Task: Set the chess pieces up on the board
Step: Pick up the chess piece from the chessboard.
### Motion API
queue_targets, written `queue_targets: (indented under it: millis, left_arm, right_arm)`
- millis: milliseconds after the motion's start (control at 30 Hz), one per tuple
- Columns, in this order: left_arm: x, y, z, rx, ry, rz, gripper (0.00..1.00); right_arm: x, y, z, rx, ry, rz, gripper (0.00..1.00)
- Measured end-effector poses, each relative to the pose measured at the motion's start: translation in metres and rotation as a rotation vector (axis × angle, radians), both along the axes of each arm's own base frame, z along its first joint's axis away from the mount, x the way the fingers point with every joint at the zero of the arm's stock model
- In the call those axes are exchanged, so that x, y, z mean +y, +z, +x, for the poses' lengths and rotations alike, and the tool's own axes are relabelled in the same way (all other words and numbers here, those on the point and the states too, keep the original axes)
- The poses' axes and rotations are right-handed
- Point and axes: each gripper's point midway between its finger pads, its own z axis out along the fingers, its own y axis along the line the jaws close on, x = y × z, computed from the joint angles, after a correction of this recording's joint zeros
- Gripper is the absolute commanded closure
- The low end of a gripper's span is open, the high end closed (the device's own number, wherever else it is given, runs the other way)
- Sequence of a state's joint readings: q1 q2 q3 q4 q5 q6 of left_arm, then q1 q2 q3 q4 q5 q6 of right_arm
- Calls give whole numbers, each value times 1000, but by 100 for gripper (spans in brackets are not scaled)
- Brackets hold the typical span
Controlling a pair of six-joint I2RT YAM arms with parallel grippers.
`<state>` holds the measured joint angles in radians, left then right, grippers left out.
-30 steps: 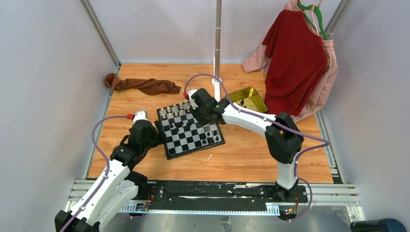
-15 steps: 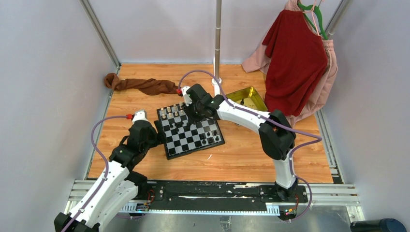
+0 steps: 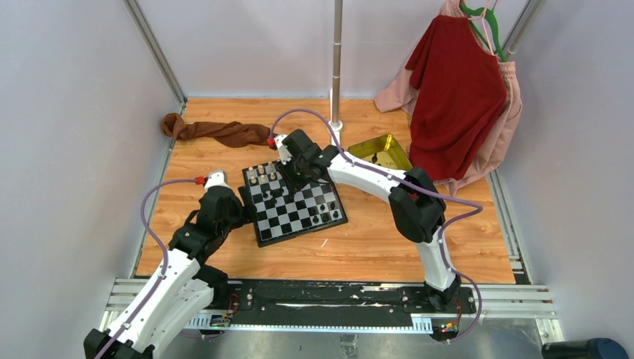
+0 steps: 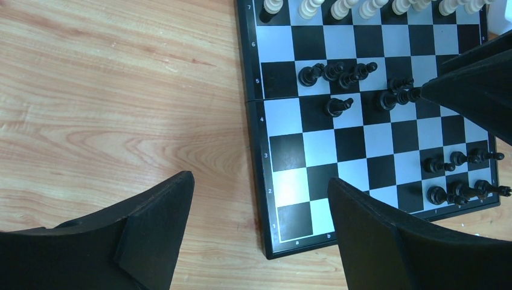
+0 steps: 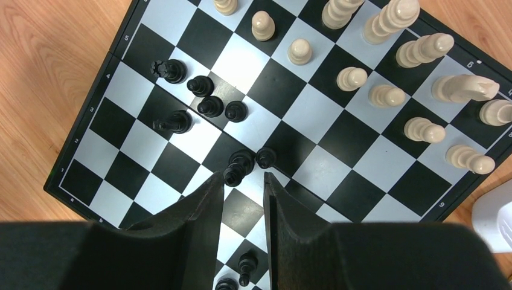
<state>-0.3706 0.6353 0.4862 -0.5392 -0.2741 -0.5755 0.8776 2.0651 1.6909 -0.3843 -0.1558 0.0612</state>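
While my right pincer [image 5: 243, 178] hangs over mid-board, gap narrow and nothing clamped, a knot of black chess pieces [image 5: 241, 162] stands just off its fingertips. Board [image 3: 295, 202] lies on the table [image 3: 374, 239], near the yellow tin [image 3: 383, 152]. Cream chess pieces [image 5: 386, 95] line its far edge; other black ones stand by its right edge. Left pincer [image 4: 259, 184] spread wide, empty, at the board's left edge.

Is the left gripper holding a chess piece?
No, the left gripper hangs open over the board edge, with nothing between its fingers.
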Motion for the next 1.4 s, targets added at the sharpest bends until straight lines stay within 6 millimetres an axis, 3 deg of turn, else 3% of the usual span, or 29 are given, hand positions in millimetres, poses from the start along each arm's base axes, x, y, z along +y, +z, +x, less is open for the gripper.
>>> queue_targets:
  millis: [867,1167,1400]
  left_arm:
    - [-2,2,2,-10,-2,-6,13]
    - [-2,2,2,-10,-4,-7,12]
    - [-2,2,2,-10,-4,-8,12]
  right_arm:
    - [7,-19,-6,28,18,-28,68]
    - [7,-27,-9,43,25,-41,76]
    - [9,-24,-8,38,26,-36,92]
